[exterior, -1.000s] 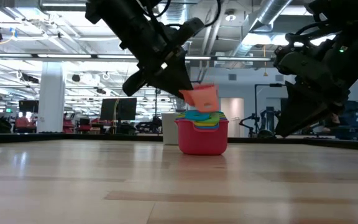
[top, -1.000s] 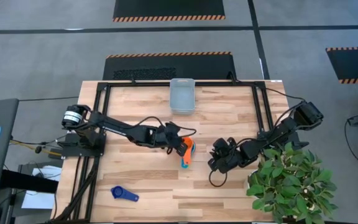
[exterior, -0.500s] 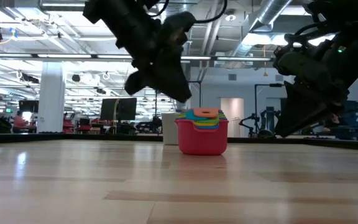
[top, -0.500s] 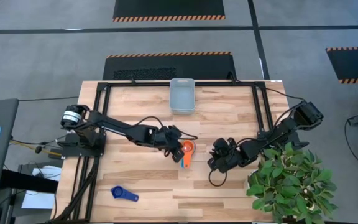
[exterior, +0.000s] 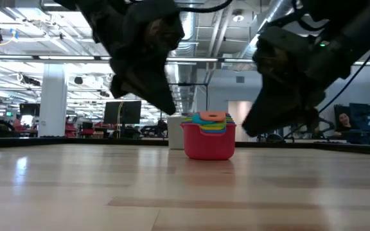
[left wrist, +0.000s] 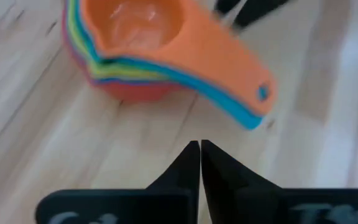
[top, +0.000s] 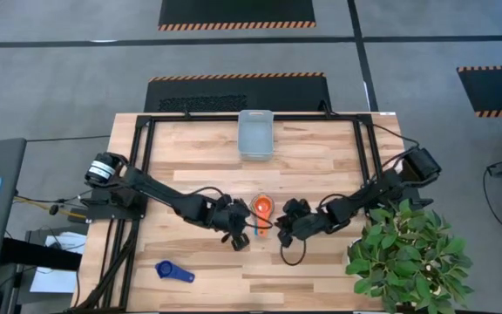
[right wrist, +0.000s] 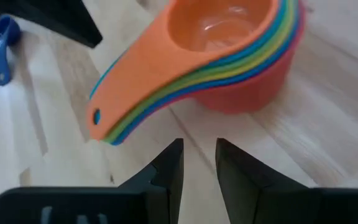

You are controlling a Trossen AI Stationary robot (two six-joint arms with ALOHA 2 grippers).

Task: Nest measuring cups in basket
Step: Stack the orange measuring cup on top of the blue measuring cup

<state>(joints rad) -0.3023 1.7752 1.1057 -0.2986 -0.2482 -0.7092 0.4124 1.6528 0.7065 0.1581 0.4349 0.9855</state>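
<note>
The measuring cups stand nested in one stack (top: 262, 208) on the table's middle, orange on top and red at the bottom, resting on the red cup's base (exterior: 209, 151). Their handles (left wrist: 241, 87) fan toward the near edge. A darker blue cup (top: 174, 273) lies alone near the near-left corner. The basket (top: 255, 133) sits at the far edge. My left gripper (top: 240, 238) is shut, just near-left of the stack and apart from it (left wrist: 199, 149). My right gripper (top: 283, 229) hovers near-right of the stack, its fingers a little apart (right wrist: 199, 152).
A potted plant (top: 408, 253) crowds the table's near-right corner beside my right arm. A black frame rail (top: 251, 115) runs round the tabletop. Bare wood lies between the stack and the basket, and along the near edge (top: 260, 279).
My left gripper held the orange cup tilted just above the stack, set it into the stack as the top cup and let go. It then drew back toward the near edge. My right gripper moved left toward the stack. The stack itself stayed in place.
</note>
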